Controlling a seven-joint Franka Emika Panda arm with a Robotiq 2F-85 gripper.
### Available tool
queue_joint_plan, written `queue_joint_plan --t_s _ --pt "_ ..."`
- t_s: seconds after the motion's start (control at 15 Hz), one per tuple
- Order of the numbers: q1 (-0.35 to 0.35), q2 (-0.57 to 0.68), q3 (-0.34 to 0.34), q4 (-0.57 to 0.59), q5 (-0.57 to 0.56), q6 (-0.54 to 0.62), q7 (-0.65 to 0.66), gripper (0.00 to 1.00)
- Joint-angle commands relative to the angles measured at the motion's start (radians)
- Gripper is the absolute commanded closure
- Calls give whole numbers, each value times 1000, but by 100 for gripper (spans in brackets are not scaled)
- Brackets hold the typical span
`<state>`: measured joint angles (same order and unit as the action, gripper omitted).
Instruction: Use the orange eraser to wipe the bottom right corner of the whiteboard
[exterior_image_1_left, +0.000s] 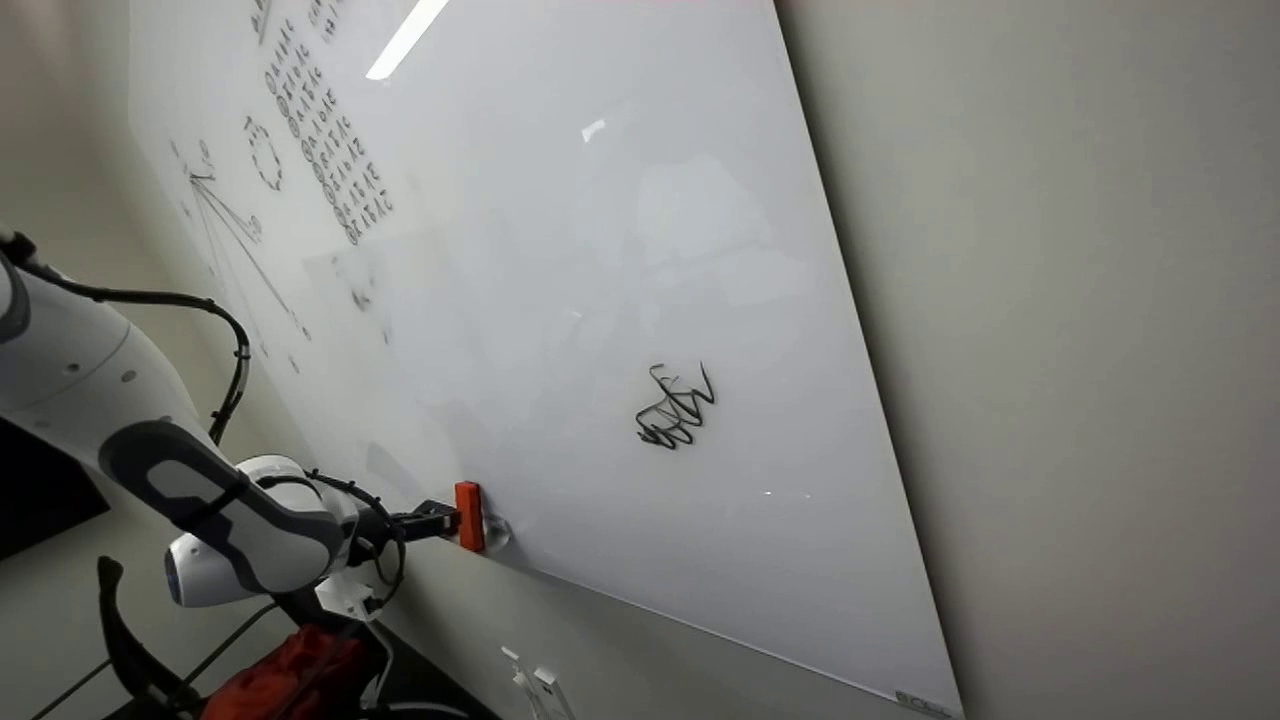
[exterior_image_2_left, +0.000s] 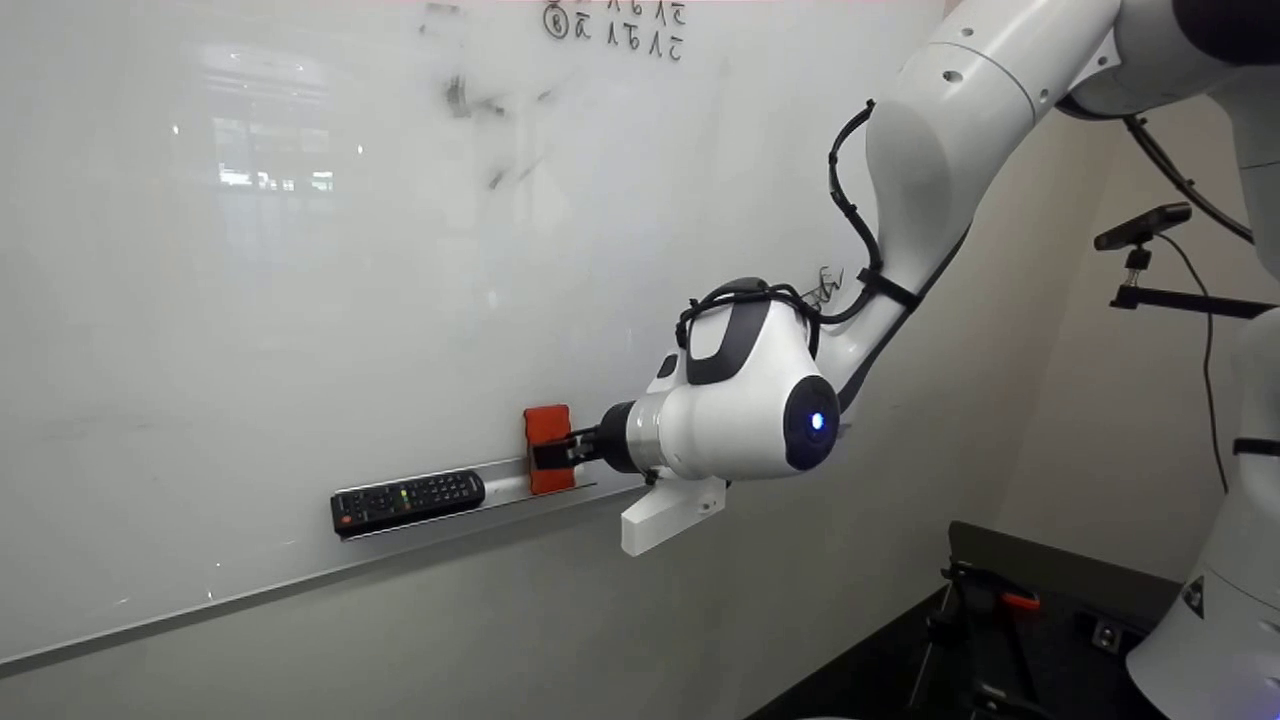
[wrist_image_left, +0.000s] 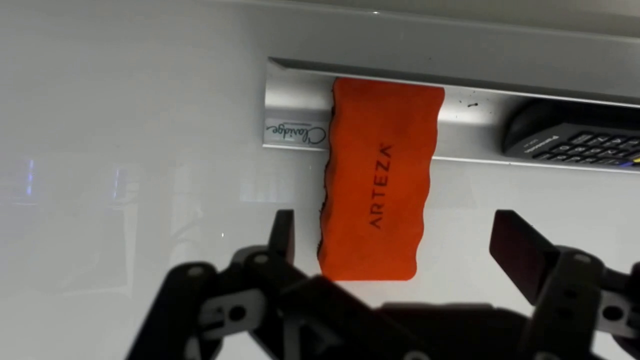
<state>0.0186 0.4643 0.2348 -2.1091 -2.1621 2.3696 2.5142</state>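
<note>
The orange eraser (wrist_image_left: 377, 180) stands upright in the tray against the whiteboard (wrist_image_left: 100, 100). It also shows in both exterior views (exterior_image_1_left: 469, 515) (exterior_image_2_left: 548, 422). My gripper (wrist_image_left: 392, 230) is open in the wrist view, with one finger on each side of the eraser's near end. Gaps show on both sides, and the eraser is closer to the left finger in that picture. In an exterior view the gripper (exterior_image_2_left: 555, 453) overlaps the eraser's face. A black scribble (exterior_image_1_left: 675, 410) is on the whiteboard; the arm partly hides it in an exterior view (exterior_image_2_left: 826, 287).
The silver tray (exterior_image_2_left: 508, 487) is fixed low on the board near its bottom edge. A black remote control (exterior_image_2_left: 410, 502) lies in it beside the eraser and also shows in the wrist view (wrist_image_left: 575, 137). Handwriting (exterior_image_1_left: 330, 150) and smudges (exterior_image_2_left: 470, 98) are higher on the board.
</note>
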Motion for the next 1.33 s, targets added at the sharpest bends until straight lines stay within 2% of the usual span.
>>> queue_joint_plan --t_s 0.0,0.87,1.27 --pt "12 4 -10 2 5 3 -1 0" --pt "12 6 -10 2 5 3 -1 0" --pt "27 19 -8 25 -1 -46 35 0"
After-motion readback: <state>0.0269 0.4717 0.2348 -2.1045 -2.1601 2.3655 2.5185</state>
